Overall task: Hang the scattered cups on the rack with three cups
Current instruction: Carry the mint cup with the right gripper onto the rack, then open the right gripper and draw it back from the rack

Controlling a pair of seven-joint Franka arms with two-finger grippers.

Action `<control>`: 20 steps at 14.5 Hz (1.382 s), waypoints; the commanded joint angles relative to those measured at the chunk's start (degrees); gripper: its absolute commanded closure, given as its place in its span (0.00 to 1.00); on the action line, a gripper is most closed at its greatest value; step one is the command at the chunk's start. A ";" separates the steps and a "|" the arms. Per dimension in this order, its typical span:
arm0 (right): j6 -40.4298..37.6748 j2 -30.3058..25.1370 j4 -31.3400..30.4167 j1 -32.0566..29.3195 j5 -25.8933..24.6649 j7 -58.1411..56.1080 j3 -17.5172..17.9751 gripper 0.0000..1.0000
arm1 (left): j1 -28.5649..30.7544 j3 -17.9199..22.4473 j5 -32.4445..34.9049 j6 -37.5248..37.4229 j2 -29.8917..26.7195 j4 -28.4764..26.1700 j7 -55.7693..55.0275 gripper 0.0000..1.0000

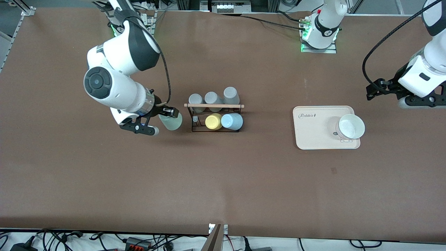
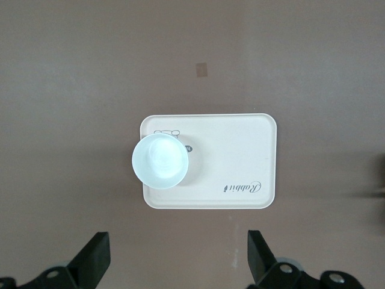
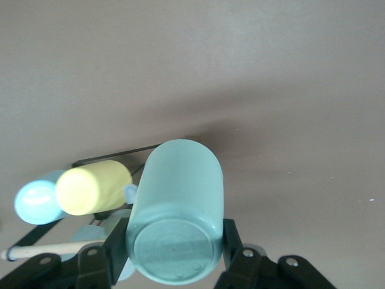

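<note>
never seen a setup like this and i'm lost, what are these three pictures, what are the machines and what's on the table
These are two robot arms at a brown table, each ending in a two-finger gripper. The wide picture looks down from a high camera facing them. The other two come from small cameras on each arm's wrist.

The right gripper is shut on a mint green cup, held upside down just beside the rack; its wrist camera shows that cup from its base. The rack is a black wire stand with a wooden rod across the top. It already carries three grey cups, a yellow cup and a light blue cup.

Toward the left arm's end lies a cream tray with a pale bowl-like cup on it. The left gripper is open and waits above, looking down at the tray.
</note>
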 commanded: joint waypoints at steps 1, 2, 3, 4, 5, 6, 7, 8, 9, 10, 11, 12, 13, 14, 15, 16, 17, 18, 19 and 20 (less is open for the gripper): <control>-0.59 4.64 5.52 2.69 0.89 3.68 -0.46 0.93 | -1.66 2.26 -0.95 0.90 -3.51 -2.63 1.30 0.00; -0.32 5.88 6.13 3.67 0.80 5.17 -0.46 0.93 | -1.32 2.26 -1.13 0.12 -3.34 -2.28 1.56 0.00; -0.32 6.93 7.10 4.02 0.71 5.88 -0.46 0.94 | -1.14 2.09 -1.22 -1.37 -3.25 -1.75 2.00 0.00; -0.32 7.55 7.37 4.03 0.71 6.07 -0.46 0.94 | -1.05 1.91 -1.22 -3.04 -2.73 -0.18 2.09 0.00; -0.32 7.91 7.46 4.46 0.71 6.07 -0.46 0.95 | -1.14 1.82 -1.13 -4.45 -1.85 1.57 2.09 0.00; -0.32 8.00 7.55 4.81 0.71 6.33 -0.46 0.95 | -1.48 1.82 -1.22 -5.50 -0.97 3.42 2.09 0.00; -0.32 8.08 7.55 5.17 0.71 6.50 -0.46 0.95 | -1.66 1.74 -1.13 -5.86 -0.27 4.39 2.09 0.00; -0.32 8.17 7.55 5.26 0.80 6.85 -0.46 0.95 | -1.58 1.74 -1.22 -5.87 -0.18 4.40 2.09 0.00; -0.23 8.87 7.55 5.69 0.71 7.47 -0.46 0.95 | -1.66 1.74 -1.13 -5.87 -0.17 4.49 2.09 0.00; -0.23 9.22 7.46 6.13 0.62 8.00 -0.46 0.95 | -1.58 1.74 -1.22 -5.87 -0.17 4.49 2.09 0.00; -0.23 9.49 7.46 6.75 0.36 8.09 -0.46 0.95 | -1.49 1.74 -1.22 -5.87 -0.17 4.49 2.18 0.00; -0.23 9.67 7.46 6.84 0.36 8.18 -0.54 0.94 | -1.49 1.74 -1.22 -5.87 -0.17 4.49 2.18 0.00; -0.14 10.45 7.46 6.84 0.44 8.26 -0.54 0.85 | -1.49 1.74 -1.22 -5.87 -0.17 4.49 2.18 0.00; 0.64 10.81 7.55 6.75 0.53 9.40 -0.54 0.59 | -1.49 1.74 -1.22 -5.87 -0.17 4.49 2.18 0.00; 1.26 10.98 7.55 6.66 0.53 11.32 -0.54 0.28 | -1.40 1.74 -1.22 -5.87 -0.17 4.49 2.18 0.00; 1.18 10.99 7.46 6.66 0.10 12.65 -0.63 0.00 | -1.31 1.74 -1.22 -5.87 -0.17 4.49 2.18 0.00; 1.09 10.81 7.55 6.84 -0.43 12.57 -0.81 0.00 | -1.31 1.74 -1.22 -5.87 -0.17 4.49 2.18 0.00; 0.74 10.55 7.55 6.40 -0.87 12.57 -0.89 0.00 | -1.31 1.74 -1.22 -5.87 -0.17 4.49 2.18 0.00; 0.56 10.28 7.63 6.23 -0.87 12.40 -1.07 0.00 | -1.23 1.74 -1.22 -5.87 -0.17 4.49 2.18 0.00; 0.21 9.41 7.81 6.05 -0.87 12.31 -1.42 0.00 | -1.22 1.74 -1.22 -5.87 -0.17 4.49 2.18 0.00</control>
